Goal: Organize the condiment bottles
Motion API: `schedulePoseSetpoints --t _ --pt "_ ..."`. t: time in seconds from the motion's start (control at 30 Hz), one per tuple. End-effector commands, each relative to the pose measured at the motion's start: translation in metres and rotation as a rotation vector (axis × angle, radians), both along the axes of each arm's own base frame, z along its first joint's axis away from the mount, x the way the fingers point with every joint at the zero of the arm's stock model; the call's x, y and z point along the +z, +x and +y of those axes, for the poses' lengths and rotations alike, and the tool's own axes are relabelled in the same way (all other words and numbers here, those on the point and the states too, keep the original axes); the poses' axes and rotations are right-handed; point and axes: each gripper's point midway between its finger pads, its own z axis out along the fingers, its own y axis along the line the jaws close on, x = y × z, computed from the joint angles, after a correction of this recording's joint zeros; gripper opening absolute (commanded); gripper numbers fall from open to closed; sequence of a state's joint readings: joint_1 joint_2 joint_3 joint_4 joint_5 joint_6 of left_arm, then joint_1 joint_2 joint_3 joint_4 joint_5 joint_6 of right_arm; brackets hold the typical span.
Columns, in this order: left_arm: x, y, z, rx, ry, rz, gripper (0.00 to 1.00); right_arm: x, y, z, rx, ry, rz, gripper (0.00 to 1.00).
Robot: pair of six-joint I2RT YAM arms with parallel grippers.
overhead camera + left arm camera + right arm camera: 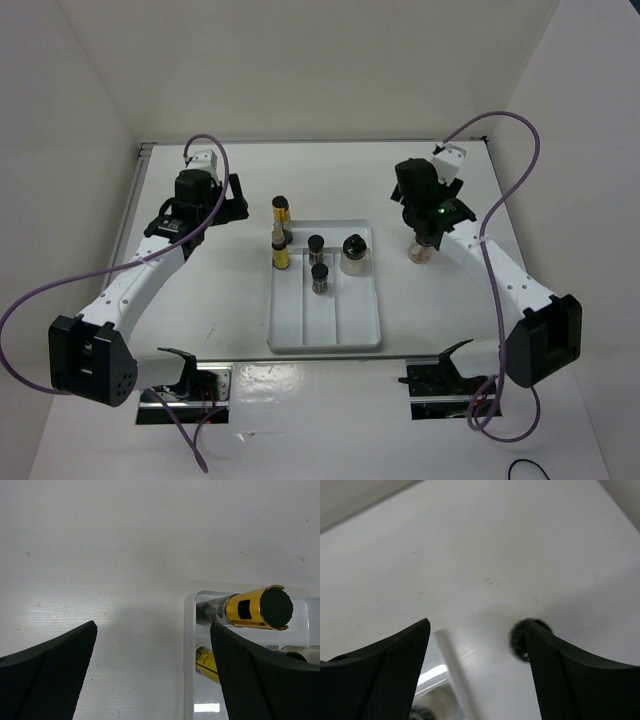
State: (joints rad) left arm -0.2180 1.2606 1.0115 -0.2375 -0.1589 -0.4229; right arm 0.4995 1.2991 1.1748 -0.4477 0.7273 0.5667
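Observation:
Five condiment bottles stand in the white tray [325, 335]. A slim yellow bottle with a black cap [281, 213] is in the back compartment and one with a tan cap [279, 250] is in the left lane. Two tiny dark jars [316, 246] [320, 277] are in the middle lane, and a round pale black-capped bottle [354, 254] is in the right lane. The second pale bottle [422, 252] stands on the table right of the tray. My right gripper [424, 232] is open just above it; its black cap [520, 640] shows by the right finger. My left gripper [236, 205] is open and empty, left of the tray.
White walls enclose the table on three sides. In the left wrist view the tray's left rim [189, 655] lies between the fingers, with the black-capped yellow bottle [260, 607] beyond it. The tray's near half holds no bottles.

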Motion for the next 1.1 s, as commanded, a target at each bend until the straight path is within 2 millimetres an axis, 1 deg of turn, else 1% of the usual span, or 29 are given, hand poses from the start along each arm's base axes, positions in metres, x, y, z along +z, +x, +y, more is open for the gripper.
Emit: schedulePoseSetpoints --t 0.0,0.03,0.07,0.1,0.13,0.17,0.2,0.27,0.3,0.33,0.4,0.47,0.53,0.6,0.73,0.77,0.83,0.9,0.97,1.0,1.07 --pt "0.018 0.003 0.001 0.008 -0.019 -0.066 1.00 -0.042 -0.008 -0.048 -0.139 -0.076 0.161 0.81" --pt "0.018 0.003 0.001 0.008 -0.019 -0.066 1.00 -0.045 -0.006 -0.055 -0.158 -0.079 0.170 0.78" --pt "0.018 0.003 0.001 0.008 -0.019 -0.066 1.00 -0.050 -0.004 -0.064 -0.180 -0.074 0.186 0.78" --pt "0.018 0.003 0.001 0.008 -0.019 -0.066 1.00 -0.055 -0.005 -0.067 -0.182 -0.069 0.199 0.75" --pt "0.018 0.003 0.001 0.008 -0.019 -0.066 1.00 -0.053 -0.003 -0.070 -0.191 -0.063 0.188 0.69" --pt "0.018 0.003 0.001 0.008 -0.019 -0.066 1.00 -0.053 -0.001 -0.067 -0.182 -0.052 0.183 0.67" --pt "0.018 0.003 0.001 0.008 -0.019 -0.066 1.00 -0.057 -0.003 -0.068 -0.182 -0.056 0.192 0.67" --pt "0.018 0.003 0.001 0.008 -0.019 -0.066 1.00 -0.059 -0.001 -0.070 -0.191 -0.055 0.193 0.67" --pt "0.018 0.003 0.001 0.008 -0.019 -0.066 1.00 -0.063 0.000 -0.070 -0.191 -0.060 0.204 0.67" --pt "0.018 0.004 0.003 0.016 -0.015 -0.067 1.00 -0.068 -0.003 -0.071 -0.191 -0.068 0.222 0.67" --pt "0.018 0.004 0.003 0.016 -0.015 -0.067 1.00 -0.076 -0.005 -0.075 -0.200 -0.077 0.245 0.61" --pt "0.018 0.004 0.003 0.016 -0.015 -0.067 1.00 -0.086 -0.007 -0.074 -0.196 -0.072 0.273 0.61" --pt "0.015 0.005 0.003 0.016 -0.013 -0.058 1.00 -0.089 -0.007 -0.073 -0.201 -0.068 0.278 0.61" --pt "0.015 0.005 0.003 0.016 -0.013 -0.058 1.00 -0.102 -0.013 -0.076 -0.211 -0.064 0.316 0.61" --pt "0.015 0.005 0.003 0.016 -0.013 -0.058 1.00 -0.103 -0.012 -0.082 -0.224 -0.055 0.319 0.61" --pt "0.015 0.005 0.003 0.016 -0.013 -0.058 1.00 -0.107 -0.014 -0.081 -0.218 -0.053 0.330 0.59" --pt "0.015 0.005 0.003 0.016 -0.013 -0.058 1.00 -0.106 -0.013 -0.081 -0.217 -0.049 0.322 0.55" --pt "0.015 0.005 0.003 0.016 -0.013 -0.058 1.00 -0.109 -0.013 -0.079 -0.210 -0.043 0.325 0.53" --pt "0.015 0.005 0.003 0.016 -0.013 -0.058 1.00 -0.116 -0.015 -0.078 -0.204 -0.043 0.344 0.49" --pt "0.015 0.005 0.003 0.016 -0.013 -0.058 1.00 -0.116 -0.014 -0.081 -0.218 -0.035 0.341 0.47" --pt "0.015 0.005 0.003 0.016 -0.013 -0.058 1.00 -0.116 -0.014 -0.079 -0.210 -0.028 0.344 0.46"
